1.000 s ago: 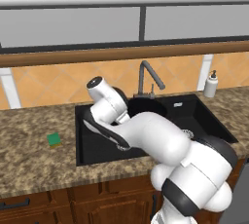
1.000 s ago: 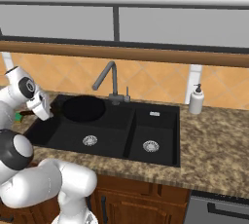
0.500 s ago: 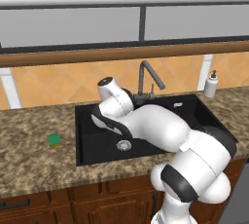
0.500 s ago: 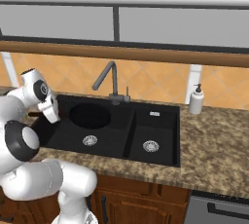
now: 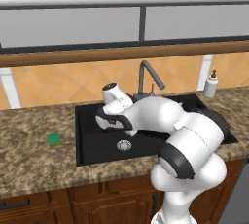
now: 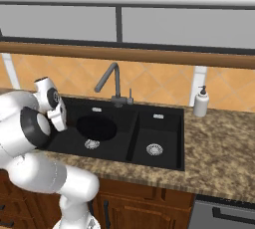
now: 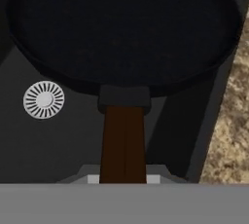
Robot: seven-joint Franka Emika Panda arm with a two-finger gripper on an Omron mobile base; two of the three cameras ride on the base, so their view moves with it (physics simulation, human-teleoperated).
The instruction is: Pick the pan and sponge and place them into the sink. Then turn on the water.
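The end effector (image 7: 124, 179) is clamped on the brown handle of the black frying pan (image 7: 121, 28), held over the sink's (image 5: 87, 145) large basin. A green sponge (image 5: 54, 139) sits on the table left of the sink.

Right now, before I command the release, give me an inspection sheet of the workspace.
Surface: speckled granite counter around the black sink.
Job's things: pan held over the large basin, near its drain; sponge on the counter left of the sink; no water running from the faucet.
Clutter: white soap dispenser right of the faucet.
Hand: hand shut on the pan's brown handle.
Cables: nothing seen.
Surroundings: orange tile backsplash, wooden cabinets below.
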